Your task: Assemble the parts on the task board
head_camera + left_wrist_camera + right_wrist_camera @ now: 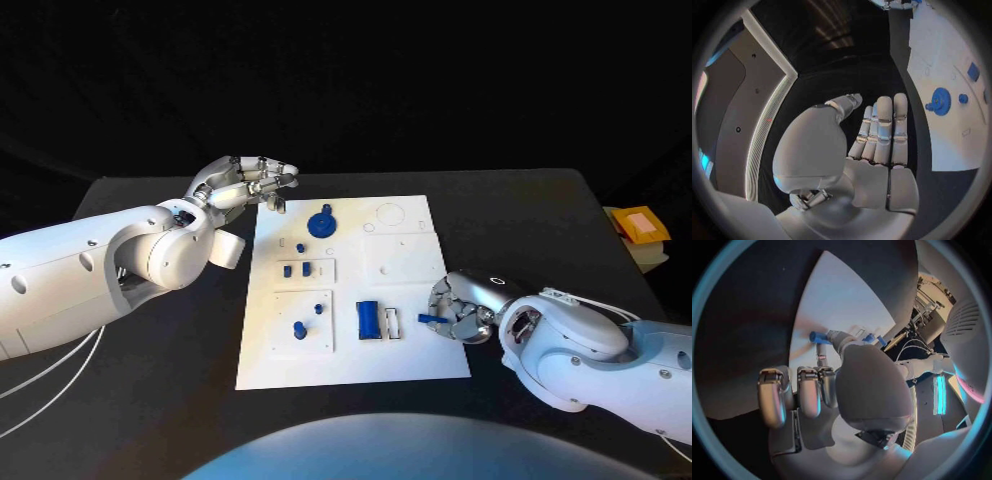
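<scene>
Head view puts a small blue peg (431, 319) pinched in the right hand (464, 308) just over the right edge of the task board (418, 365), beside a blue block (368, 320) and an open slot (391, 321); holding it by one end probably leaves the other free to enter a hole. The right wrist view shows the same peg (819, 336) gripped between thumb and a fingertip, the other fingers curled. A blue gear (323, 221) stands further up the board. The left hand (248, 181) hovers at the board's far left corner, fingers straight and together, holding nothing, likely kept clear or ready to steady the plate.
</scene>
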You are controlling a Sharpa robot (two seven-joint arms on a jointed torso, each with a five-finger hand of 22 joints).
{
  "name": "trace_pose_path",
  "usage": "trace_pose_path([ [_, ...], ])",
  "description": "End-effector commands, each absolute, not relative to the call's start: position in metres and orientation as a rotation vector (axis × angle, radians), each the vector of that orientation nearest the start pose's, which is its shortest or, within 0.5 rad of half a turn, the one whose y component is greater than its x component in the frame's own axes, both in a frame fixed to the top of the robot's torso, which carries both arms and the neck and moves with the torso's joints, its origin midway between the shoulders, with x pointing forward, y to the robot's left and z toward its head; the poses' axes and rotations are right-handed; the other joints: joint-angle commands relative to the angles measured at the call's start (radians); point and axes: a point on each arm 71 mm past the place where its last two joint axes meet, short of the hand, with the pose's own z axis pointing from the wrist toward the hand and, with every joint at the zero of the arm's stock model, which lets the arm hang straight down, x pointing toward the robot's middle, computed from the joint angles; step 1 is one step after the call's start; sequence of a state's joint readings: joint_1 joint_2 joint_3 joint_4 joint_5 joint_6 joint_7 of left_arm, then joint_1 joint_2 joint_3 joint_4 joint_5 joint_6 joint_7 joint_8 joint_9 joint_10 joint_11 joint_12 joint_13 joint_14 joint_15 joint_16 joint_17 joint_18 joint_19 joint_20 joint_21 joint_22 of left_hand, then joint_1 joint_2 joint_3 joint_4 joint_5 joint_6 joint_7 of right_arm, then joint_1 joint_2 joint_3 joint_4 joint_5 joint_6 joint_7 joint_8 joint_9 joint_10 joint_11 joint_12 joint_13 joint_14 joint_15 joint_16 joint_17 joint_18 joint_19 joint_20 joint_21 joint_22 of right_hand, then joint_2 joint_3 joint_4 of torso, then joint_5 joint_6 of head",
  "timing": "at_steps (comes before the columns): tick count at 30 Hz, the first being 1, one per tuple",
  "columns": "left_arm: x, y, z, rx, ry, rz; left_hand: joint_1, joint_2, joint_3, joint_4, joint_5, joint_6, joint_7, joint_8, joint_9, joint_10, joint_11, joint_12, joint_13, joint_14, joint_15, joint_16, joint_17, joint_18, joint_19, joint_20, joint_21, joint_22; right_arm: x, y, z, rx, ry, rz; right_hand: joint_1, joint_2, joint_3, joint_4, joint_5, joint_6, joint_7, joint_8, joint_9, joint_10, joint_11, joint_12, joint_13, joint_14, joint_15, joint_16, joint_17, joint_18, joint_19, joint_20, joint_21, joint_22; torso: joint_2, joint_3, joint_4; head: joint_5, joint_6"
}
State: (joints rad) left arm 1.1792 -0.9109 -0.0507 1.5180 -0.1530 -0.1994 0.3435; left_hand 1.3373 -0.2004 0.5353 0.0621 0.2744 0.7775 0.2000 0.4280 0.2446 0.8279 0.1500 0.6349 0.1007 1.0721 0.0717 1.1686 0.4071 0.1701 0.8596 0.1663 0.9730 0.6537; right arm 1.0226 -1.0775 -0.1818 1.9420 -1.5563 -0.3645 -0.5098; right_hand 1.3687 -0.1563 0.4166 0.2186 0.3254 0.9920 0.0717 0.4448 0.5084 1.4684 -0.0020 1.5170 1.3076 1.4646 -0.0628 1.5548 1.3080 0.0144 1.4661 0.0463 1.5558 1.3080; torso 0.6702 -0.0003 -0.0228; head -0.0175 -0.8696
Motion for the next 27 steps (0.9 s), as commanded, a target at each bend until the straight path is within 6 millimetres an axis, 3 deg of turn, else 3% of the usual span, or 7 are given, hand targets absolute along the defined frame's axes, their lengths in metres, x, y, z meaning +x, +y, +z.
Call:
trace_pose_path([
  [1,0.481,0.234,-0.191,-0.975,1.553,-1.527,0.006,0.005,0.002,0.004,0.003,-0.008,0.021,0.006,0.002,-0.010,0.000,0.006,0.001,-0.005,0.001,0.005,0.002,0.014,0.004,0.002,-0.004,-0.002,0.344,-0.213,-0.264,0.086,2.028,0.460,-0.037,0.013,0.099,-0.079,-0.001,-0.008,-0.003,0.017,0.024,0.075,-0.004,0.007,0.228,0.096,-0.005,-0.002,0.213,-0.013,0.102,-0.005,0.007,0.260,0.000,-0.0004,0.0009,-0.001,0.000],
  [12,0.481,0.232,-0.192,-0.975,1.557,-1.530,0.006,0.005,0.002,0.004,0.003,-0.008,0.021,0.006,0.002,-0.010,0.000,0.006,0.001,-0.005,0.001,0.005,0.002,0.014,0.004,0.002,-0.004,-0.002,0.348,-0.195,-0.246,0.236,2.057,0.601,-0.077,0.010,0.120,-0.078,0.012,-0.010,-0.005,0.023,0.035,0.079,-0.006,0.014,0.234,0.096,-0.007,-0.002,0.214,-0.012,0.101,-0.007,0.005,0.260,0.000,-0.0009,0.0016,-0.002,-0.003],
  [18,0.480,0.232,-0.191,-0.974,1.558,-1.531,0.008,0.005,0.003,0.004,0.004,-0.008,0.021,0.006,0.002,-0.010,0.000,0.006,0.001,-0.005,0.001,0.005,0.002,0.014,0.004,0.002,-0.004,-0.002,0.349,-0.184,-0.249,0.254,2.098,0.640,-0.114,0.004,0.120,-0.069,0.015,-0.008,-0.007,0.027,0.041,0.082,-0.007,0.019,0.237,0.096,-0.008,-0.002,0.215,-0.012,0.101,-0.008,0.004,0.260,0.001,-0.0011,0.0004,0.000,-0.003],
  [21,0.480,0.232,-0.191,-0.974,1.559,-1.532,0.008,0.005,0.003,0.004,0.004,-0.008,0.021,0.006,0.002,-0.010,0.000,0.006,0.001,-0.005,0.001,0.005,0.002,0.014,0.004,0.002,-0.004,-0.002,0.350,-0.181,-0.252,0.249,2.121,0.637,-0.139,-0.001,0.113,-0.062,0.047,-0.006,-0.008,0.028,0.045,0.082,-0.008,0.019,0.238,0.096,-0.009,-0.002,0.215,-0.012,0.100,-0.009,0.003,0.259,0.000,-0.0013,0.0017,0.001,-0.003],
  [27,0.480,0.233,-0.191,-0.974,1.559,-1.531,0.008,0.005,0.003,0.004,0.004,-0.008,0.021,0.006,0.002,-0.010,0.000,0.006,0.001,-0.005,0.001,0.005,0.002,0.014,0.004,0.002,-0.004,-0.002,0.349,-0.178,-0.262,0.244,2.167,0.627,-0.184,-0.002,0.093,-0.037,0.022,-0.001,-0.009,0.027,0.047,0.085,-0.009,0.023,0.241,0.097,-0.010,-0.001,0.217,-0.012,0.100,-0.010,0.003,0.259,0.000,-0.0011,0.0001,0.003,-0.003],
])
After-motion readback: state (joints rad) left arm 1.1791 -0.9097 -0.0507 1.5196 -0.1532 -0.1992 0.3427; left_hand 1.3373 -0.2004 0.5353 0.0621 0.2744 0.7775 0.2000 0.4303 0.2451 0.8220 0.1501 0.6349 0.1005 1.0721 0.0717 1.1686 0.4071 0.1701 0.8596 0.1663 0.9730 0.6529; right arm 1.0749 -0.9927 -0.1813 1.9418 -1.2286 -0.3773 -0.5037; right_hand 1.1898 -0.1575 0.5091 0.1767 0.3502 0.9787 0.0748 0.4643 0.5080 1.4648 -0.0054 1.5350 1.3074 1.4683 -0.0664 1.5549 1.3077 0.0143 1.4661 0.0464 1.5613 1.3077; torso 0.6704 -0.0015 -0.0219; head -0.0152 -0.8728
